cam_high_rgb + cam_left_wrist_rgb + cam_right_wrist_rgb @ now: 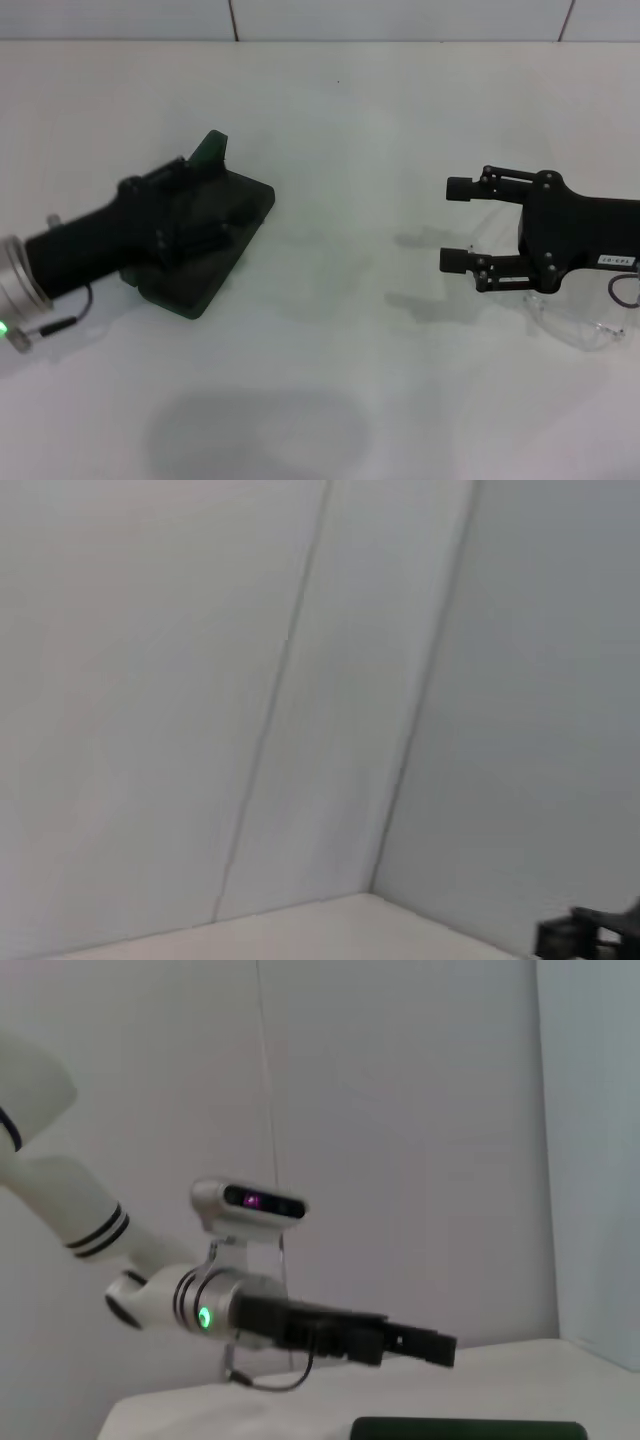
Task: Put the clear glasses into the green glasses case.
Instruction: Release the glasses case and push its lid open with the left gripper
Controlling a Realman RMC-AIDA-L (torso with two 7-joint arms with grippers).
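Head view: left claw, state unclear, covers green glasses case; right claw apart.

The left pincer hides much of the green glasses case.

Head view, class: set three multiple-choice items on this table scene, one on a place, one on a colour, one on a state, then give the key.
1. Where do the clear glasses lie?
A. beside the case
B. under the right tool
C. inside the case

2. What colour is the glasses case?
A. dark green
B. red
C. white

3. How do the right tool's fingers stand?
A. shut together
B. spread apart
C. clamped on the case

Key:
1 B, the glasses show below the right arm, far from the case.
2 A, its shell is dark green under the left tool.
3 B, a wide gap of table shows between the fingers.
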